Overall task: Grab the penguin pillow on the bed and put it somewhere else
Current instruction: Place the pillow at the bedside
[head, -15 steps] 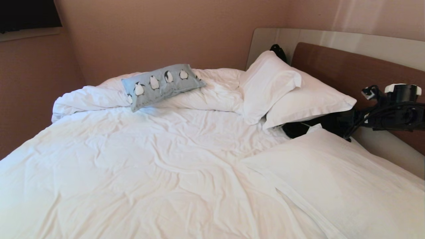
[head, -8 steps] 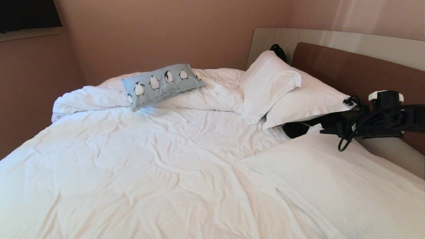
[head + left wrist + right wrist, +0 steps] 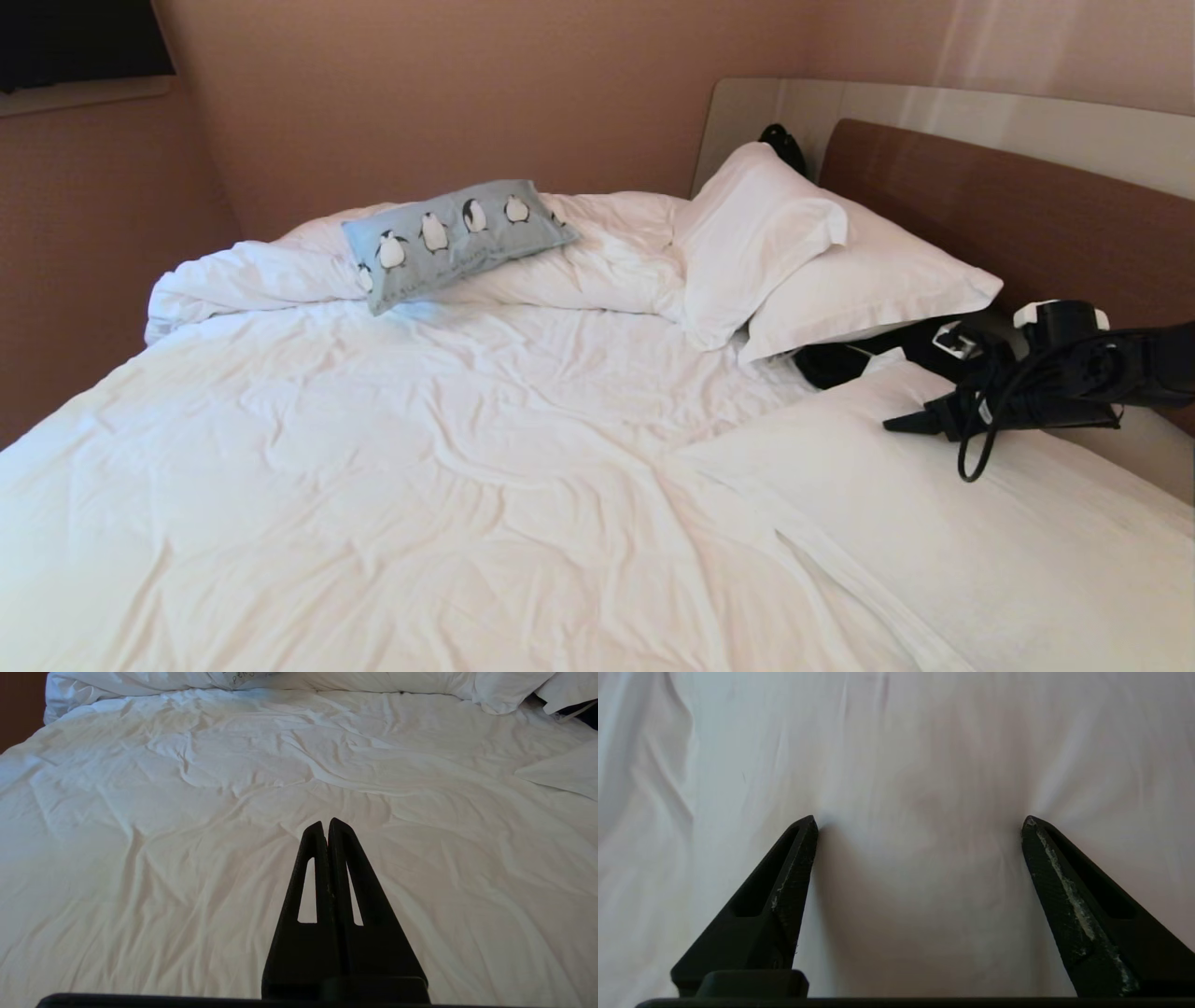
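Observation:
The penguin pillow [image 3: 455,238], light blue with a row of black-and-white penguins, lies on the bunched duvet at the far left of the bed [image 3: 420,448]. My right gripper [image 3: 892,426] is far from it, at the bed's right side, low over a large white pillow [image 3: 934,532]. In the right wrist view the right gripper [image 3: 920,821] is open wide, its tips at the white fabric and nothing between them. My left gripper [image 3: 327,823] is shut and empty, hovering over the rumpled sheet; it is outside the head view.
Two stacked white pillows [image 3: 803,252] lean against the brown headboard [image 3: 1008,205]. A black object [image 3: 836,366] lies in the gap between them and the near pillow. Walls close the far side and the left.
My right arm has come down from headboard height to just over the near white pillow, its wrist has rolled, and its jaws have opened. The penguin pillow has not moved.

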{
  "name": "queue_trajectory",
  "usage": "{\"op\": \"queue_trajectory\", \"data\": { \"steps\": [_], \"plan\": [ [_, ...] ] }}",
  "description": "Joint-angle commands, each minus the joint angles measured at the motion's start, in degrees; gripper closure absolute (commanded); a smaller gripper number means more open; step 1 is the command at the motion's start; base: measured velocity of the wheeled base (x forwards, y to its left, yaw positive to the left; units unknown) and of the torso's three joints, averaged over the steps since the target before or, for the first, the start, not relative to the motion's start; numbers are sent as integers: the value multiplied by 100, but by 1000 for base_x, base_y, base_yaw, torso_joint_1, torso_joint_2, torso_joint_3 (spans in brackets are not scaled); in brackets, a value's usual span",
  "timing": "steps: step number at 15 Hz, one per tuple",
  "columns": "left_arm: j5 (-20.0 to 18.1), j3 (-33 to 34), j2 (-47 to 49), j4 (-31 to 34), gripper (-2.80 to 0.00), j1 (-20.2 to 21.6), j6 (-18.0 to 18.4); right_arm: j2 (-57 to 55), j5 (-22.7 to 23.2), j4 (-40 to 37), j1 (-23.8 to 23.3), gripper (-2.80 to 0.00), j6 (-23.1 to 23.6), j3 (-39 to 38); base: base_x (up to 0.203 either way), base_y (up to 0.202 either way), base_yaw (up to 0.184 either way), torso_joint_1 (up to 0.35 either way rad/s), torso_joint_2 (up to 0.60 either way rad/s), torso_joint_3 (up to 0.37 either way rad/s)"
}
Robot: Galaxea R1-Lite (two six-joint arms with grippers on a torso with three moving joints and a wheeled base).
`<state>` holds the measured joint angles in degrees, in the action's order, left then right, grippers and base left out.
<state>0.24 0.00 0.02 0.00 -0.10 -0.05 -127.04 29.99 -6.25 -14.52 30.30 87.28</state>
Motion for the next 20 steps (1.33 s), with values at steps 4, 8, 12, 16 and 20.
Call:
{"op": "queue_trajectory", "data": {
  "steps": [4,8,12,16,20],
  "plan": [
    [2,0,-2,-2,0,1,-4,-440,-1,-7,56,-280,1004,-68,0,0,0,0,0,0],
    [2,0,-2,0,0,1,-4,-890,-40,-15,72,-280,1551,-136,0,0,0,0,0,0],
    [2,0,4,0,0,1,-4,-1100,-53,-40,72,-280,1688,-140,0,0,0,0,0,0],
    [2,0,6,-2,0,1,-4,-1148,-81,-34,125,-280,1708,-194,0,0,0,0,0,0],
    [2,0,1,0,0,1,-4,-1197,-555,-8,239,-280,1813,-304,0,0,0,0,0,0]
  ]
}}
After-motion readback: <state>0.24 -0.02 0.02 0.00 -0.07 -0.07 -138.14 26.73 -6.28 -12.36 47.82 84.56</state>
